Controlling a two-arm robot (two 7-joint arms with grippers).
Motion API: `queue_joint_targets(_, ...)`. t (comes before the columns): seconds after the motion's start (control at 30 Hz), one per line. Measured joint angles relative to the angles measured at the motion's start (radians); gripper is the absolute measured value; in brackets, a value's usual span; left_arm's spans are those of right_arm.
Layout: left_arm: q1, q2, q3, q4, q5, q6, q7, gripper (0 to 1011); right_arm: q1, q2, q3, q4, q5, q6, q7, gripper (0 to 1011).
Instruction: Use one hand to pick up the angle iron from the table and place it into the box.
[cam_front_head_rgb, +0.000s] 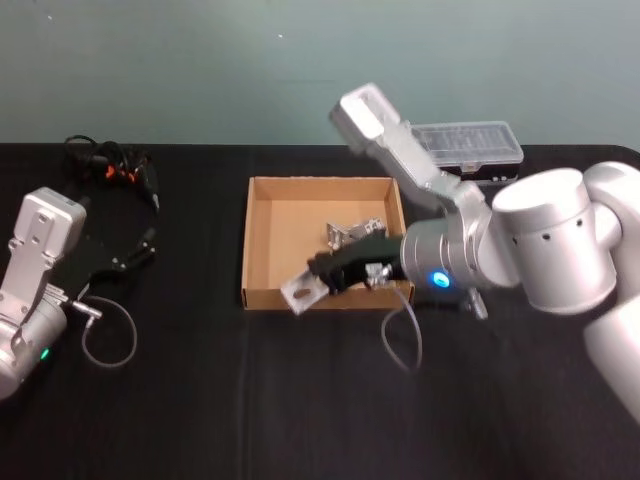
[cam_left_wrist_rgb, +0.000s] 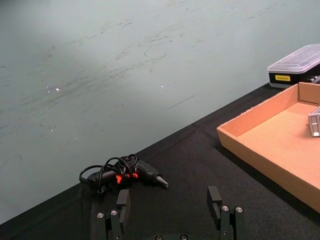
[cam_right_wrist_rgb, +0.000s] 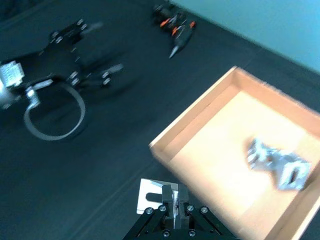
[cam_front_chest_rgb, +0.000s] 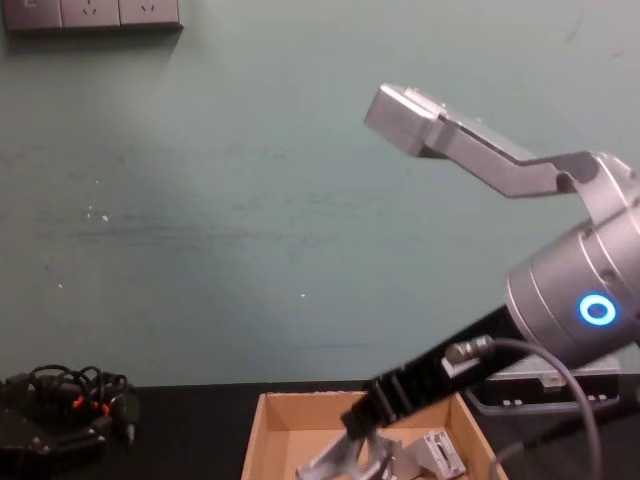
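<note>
My right gripper (cam_front_head_rgb: 322, 278) is shut on a silver angle iron (cam_front_head_rgb: 299, 293), held in the air over the near wall of the tan box (cam_front_head_rgb: 247, 240), toward its left corner. In the right wrist view the angle iron (cam_right_wrist_rgb: 151, 193) sticks out beside the shut fingers (cam_right_wrist_rgb: 174, 206), just outside the box corner (cam_right_wrist_rgb: 192, 115). From the chest, the held angle iron (cam_front_chest_rgb: 335, 458) hangs above the box (cam_front_chest_rgb: 262, 422). Other angle irons (cam_front_head_rgb: 352, 231) lie inside the box. My left gripper (cam_front_head_rgb: 122, 258) is held open above the black table (cam_front_head_rgb: 200, 400) at the left.
A black tool with orange marks and a coiled cord (cam_front_head_rgb: 118, 170) lies at the back left. A clear-lidded plastic case (cam_front_head_rgb: 470, 145) stands behind the box on the right. A loop of cable (cam_front_head_rgb: 108, 335) hangs from the left arm.
</note>
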Motion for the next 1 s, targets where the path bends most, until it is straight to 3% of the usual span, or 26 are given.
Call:
queue_joint_targets(0.1,0.0,0.0,0.0,0.0,0.0,0.0,0.0,1011,0.037,-0.018,0.001,0.054,-0.018,-0.022,0.0,64)
queue_joint_targets(0.47,0.0,0.0,0.0,0.0,0.0,0.0,0.0,1011,0.183,-0.12,-0.052,0.343,-0.092,-0.086,0.007,65)
queue_joint_targets(0.77,0.0,0.0,0.0,0.0,0.0,0.0,0.0,1011,0.255,-0.187,-0.066,0.505,-0.123,-0.126,0.021,64)
queue_joint_targets(1.0,0.0,0.0,0.0,0.0,0.0,0.0,0.0,1011,0.278,-0.218,-0.066,0.589,-0.143,-0.139,0.022,64)
